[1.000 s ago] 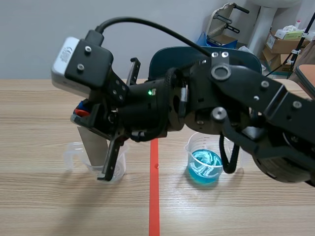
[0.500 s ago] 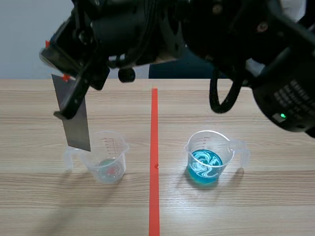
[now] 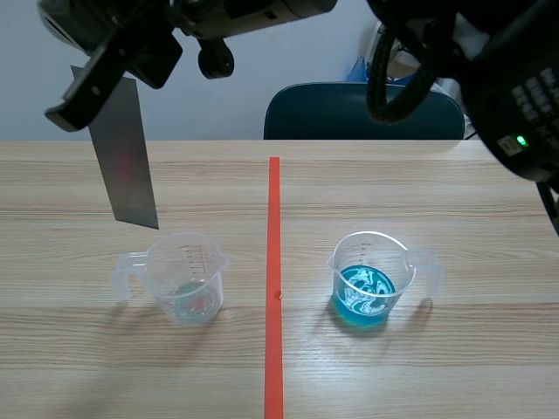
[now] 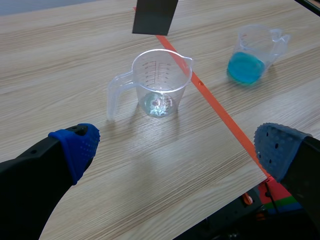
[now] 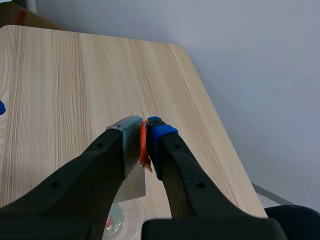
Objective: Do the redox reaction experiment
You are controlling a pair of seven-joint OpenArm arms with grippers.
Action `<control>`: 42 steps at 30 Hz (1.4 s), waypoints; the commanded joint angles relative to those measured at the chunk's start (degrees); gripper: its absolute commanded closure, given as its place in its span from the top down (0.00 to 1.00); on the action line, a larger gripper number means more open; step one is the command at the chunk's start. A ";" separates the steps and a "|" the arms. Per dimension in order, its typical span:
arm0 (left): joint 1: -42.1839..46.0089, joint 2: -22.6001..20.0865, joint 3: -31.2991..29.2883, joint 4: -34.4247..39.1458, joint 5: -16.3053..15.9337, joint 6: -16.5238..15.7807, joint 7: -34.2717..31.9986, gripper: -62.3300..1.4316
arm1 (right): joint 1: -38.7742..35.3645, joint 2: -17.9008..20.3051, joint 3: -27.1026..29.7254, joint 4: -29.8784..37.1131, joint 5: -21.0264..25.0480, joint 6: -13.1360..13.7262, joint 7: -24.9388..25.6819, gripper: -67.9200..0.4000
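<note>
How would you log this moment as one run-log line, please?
right claw shut on metal strip | strip aloft, outside clear beaker | left claw open

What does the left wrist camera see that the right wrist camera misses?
Only the left wrist view: the beaker of blue liquid, the orange-red tape line and the open left gripper. Only the right wrist view: the right gripper pinching the top of the metal sheet. Both: that sheet, the near-empty clear beaker and the wooden table.
</note>
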 commanded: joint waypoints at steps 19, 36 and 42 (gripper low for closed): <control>0.11 0.13 -0.46 1.29 -0.37 0.07 -0.94 1.00 | 0.70 -0.04 0.22 -0.04 0.31 -0.31 -0.37 0.01; 0.11 0.13 -0.46 1.29 -0.37 0.07 -0.94 1.00 | 0.70 -0.04 0.22 -0.04 0.28 -0.31 -0.35 0.01; 0.11 0.13 -0.46 1.29 -0.37 0.07 -0.94 1.00 | 0.70 -0.04 0.22 -0.04 0.28 -0.31 -0.33 0.01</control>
